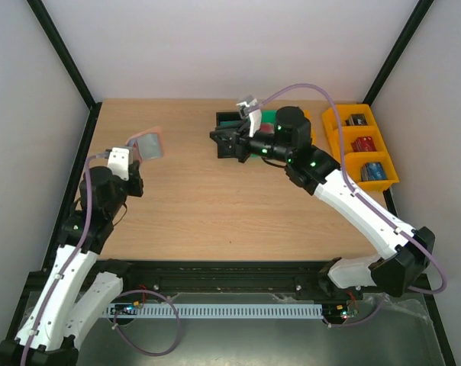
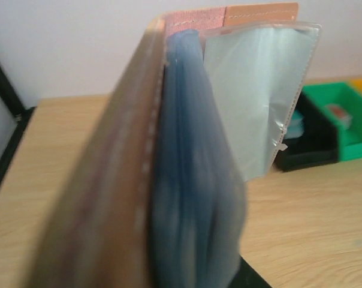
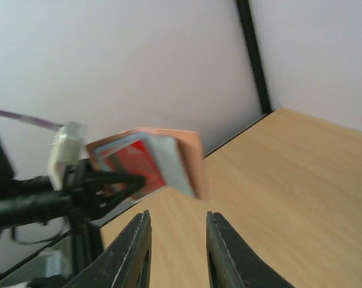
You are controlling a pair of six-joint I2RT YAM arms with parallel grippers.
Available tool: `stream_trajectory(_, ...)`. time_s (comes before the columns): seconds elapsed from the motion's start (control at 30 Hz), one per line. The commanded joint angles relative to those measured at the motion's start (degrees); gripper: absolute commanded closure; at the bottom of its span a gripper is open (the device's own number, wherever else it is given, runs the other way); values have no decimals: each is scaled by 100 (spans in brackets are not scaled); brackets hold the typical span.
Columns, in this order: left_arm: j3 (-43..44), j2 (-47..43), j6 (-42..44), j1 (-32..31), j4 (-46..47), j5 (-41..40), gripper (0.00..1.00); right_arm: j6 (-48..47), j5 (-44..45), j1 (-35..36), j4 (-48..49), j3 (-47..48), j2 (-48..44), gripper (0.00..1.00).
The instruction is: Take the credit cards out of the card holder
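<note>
My left gripper [image 1: 141, 150] is shut on the pinkish-tan card holder [image 1: 149, 142] and holds it upright above the table's left side. The left wrist view shows the holder [image 2: 124, 180] edge-on, with blue-grey lining [image 2: 193, 198] and a clear plastic sleeve [image 2: 253, 96] fanned out. In the right wrist view the holder [image 3: 190, 157] is open, with a red credit card [image 3: 139, 161] inside it and the left gripper [image 3: 118, 183] at its left. My right gripper [image 3: 178, 231] is open and empty, apart from the holder and pointing at it; in the top view it [image 1: 221, 142] is mid-table.
A black bin [image 1: 232, 146] and a green bin [image 1: 270, 119] sit at the back, under the right arm's wrist. A row of yellow-orange bins [image 1: 330, 141] with red, black and blue blocks stands at the right. A black frame post [image 3: 253, 54] runs up the corner.
</note>
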Motion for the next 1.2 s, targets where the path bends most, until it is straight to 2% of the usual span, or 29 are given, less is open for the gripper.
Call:
stream_trajectory(0.0,3,80,847,-128,-67,-1083,98,-624,159,826,-189,124,73,76)
stream_trajectory(0.07,93,98,823,-140,-96,-511,98,-1043,-362,1410,-131,256,323,77)
stream_trajectory(0.1,140,86,808,-144,-128,68,98,-1058,-753,1557,-9,331,521,77)
stream_trajectory(0.17,244,49,648,-137,-168,1500,98,-716,-1442,1595,507,385,724,83)
stream_trajectory(0.3,192,-126,61,-116,111,4178,98,-611,-1726,1574,925,368,848,82)
stream_trajectory(0.43,82,-251,-225,-79,502,5421,98,-503,-1866,1279,838,280,767,82)
stream_trajectory(0.53,91,-345,14,-76,556,5773,98,-277,-1911,1007,1103,-67,512,79)
stream_trajectory(0.7,57,-401,-21,-74,839,6225,98,-721,-1731,975,366,19,519,77)
stream_trajectory(0.83,68,-419,-141,-65,929,6123,98,-907,-1894,980,246,-119,385,76)
stream_trajectory(1.03,-93,-427,-333,-58,1211,6092,98,-1217,-1729,1096,-149,-55,496,85)
stream_trajectory(1.17,-149,-458,-385,-54,1358,6095,98,-1432,-1664,1220,-353,31,631,82)
